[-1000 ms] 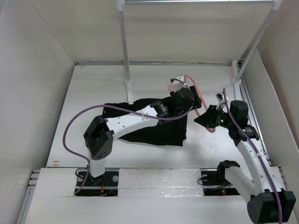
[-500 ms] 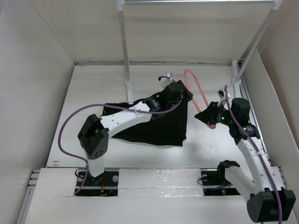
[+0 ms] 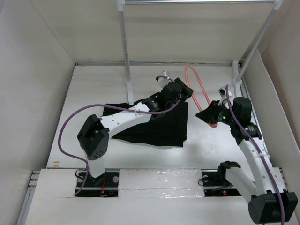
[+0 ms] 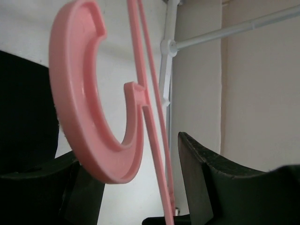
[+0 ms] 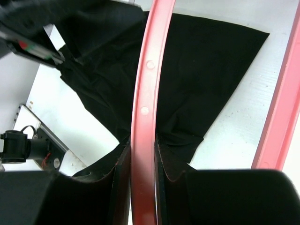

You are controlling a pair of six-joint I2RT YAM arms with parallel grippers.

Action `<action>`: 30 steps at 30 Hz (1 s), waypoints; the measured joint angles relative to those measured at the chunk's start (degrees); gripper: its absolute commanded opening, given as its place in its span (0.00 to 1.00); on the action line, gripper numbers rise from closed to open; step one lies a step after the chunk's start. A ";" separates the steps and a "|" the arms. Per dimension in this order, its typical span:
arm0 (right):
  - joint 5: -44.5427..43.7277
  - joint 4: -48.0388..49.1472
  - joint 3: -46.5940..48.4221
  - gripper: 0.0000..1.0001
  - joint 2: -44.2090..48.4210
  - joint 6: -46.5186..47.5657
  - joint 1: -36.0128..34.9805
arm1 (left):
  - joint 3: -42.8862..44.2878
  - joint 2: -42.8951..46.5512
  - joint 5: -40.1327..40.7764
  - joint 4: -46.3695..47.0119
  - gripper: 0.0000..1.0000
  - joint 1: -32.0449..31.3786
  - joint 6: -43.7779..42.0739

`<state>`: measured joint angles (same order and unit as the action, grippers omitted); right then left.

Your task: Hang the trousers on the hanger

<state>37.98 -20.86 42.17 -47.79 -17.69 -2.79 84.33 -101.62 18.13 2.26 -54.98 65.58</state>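
Observation:
The pink hanger [image 3: 199,89] slants up off the table, hook end far, lower end near the right arm. My right gripper [image 3: 207,116] is shut on one of its bars, and in the right wrist view the bar [image 5: 143,70] runs straight between the closed jaws [image 5: 143,150]. My left gripper [image 3: 183,86] is at the hook end. In the left wrist view its jaws [image 4: 133,164] stand open around the curved hook [image 4: 70,93] and two thin bars, with a gap to the right finger [image 4: 201,178]. The black trousers [image 3: 164,126] lie flat on the table under the left arm, also below the hanger [image 5: 197,61].
Two white rack poles [image 3: 125,47] [image 3: 255,47] rise at the back and carry a crossbar overhead. The left pole's foot [image 3: 129,86] stands just beyond the trousers. White walls [image 3: 33,93] close in the table on the left, right and far sides.
My left gripper moved a little left and toward the far side, to the hanger's hook, and its jaws narrowed a little. The hanger's hook end swung farther back. The right gripper kept its hold.

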 measured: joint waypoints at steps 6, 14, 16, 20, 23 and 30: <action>-0.15 -0.11 0.00 0.00 0.24 -0.09 -0.28 | -1.62 0.13 0.66 5.07 0.54 0.35 0.52; -0.07 -0.09 0.00 0.00 0.24 -0.31 -0.28 | -0.46 -0.11 1.81 4.76 0.44 1.03 1.44; -0.04 -0.09 0.00 0.00 0.33 -0.33 -0.28 | -0.26 -0.35 2.01 5.03 0.43 1.38 1.44; 0.09 -0.07 0.00 0.00 1.05 -0.50 -0.33 | 2.05 -2.49 2.08 5.22 0.37 2.16 1.75; -0.22 -0.04 0.00 0.00 1.31 -0.74 -0.35 | 3.48 -4.13 1.95 5.16 0.29 2.67 2.03; -1.27 -0.20 -0.02 0.00 1.29 -1.55 -0.35 | 5.25 -5.92 1.60 4.22 0.00 2.97 2.51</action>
<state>36.71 -21.06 42.15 -46.50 -19.25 -3.14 89.58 -107.55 19.73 6.48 -52.01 68.10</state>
